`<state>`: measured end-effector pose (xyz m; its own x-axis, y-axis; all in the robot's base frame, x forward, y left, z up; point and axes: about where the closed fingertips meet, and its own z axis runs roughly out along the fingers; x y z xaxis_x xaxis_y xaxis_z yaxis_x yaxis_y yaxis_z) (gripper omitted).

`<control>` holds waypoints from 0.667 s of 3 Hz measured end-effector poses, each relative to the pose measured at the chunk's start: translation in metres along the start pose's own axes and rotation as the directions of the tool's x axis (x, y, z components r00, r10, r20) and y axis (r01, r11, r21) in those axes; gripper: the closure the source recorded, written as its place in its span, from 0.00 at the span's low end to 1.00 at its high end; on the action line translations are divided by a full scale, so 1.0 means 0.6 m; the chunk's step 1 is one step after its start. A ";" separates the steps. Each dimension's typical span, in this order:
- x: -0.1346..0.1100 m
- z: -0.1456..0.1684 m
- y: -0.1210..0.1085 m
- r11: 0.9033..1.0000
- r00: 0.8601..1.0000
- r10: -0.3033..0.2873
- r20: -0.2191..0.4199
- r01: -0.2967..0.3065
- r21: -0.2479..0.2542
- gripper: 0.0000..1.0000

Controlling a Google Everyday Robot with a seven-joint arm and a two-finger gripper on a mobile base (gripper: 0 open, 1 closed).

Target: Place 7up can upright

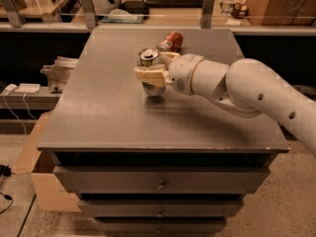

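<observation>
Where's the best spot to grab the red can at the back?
Grip the red can across its round middle, from above: it lies on its side, so both curved flanks look free. The end effector, just in front of it, is shut on the 7up can, so that must be released first.

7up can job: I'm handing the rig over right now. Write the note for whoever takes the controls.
The gripper is shut on the 7up can, over the middle-rear of the table top.
The 7up can is upright, pull-tab end up. Its base is at or just above the surface; contact can't be confirmed.
The red can lies on its side behind the gripper, apart from it.
Done: can grasped and held upright.
Left: lower it until it rests, open the gripper, then back away without tipping it.
</observation>
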<state>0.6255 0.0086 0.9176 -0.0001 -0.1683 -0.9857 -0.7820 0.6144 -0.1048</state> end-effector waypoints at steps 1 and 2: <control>0.017 -0.005 -0.003 1.000 1.000 0.013 -0.003 -0.013 0.024 1.00; 0.026 -0.007 -0.006 0.999 1.000 -0.006 -0.009 0.006 0.049 0.84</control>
<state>0.6259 0.0008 0.9033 -0.0007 -0.1786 -0.9839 -0.7503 0.6505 -0.1176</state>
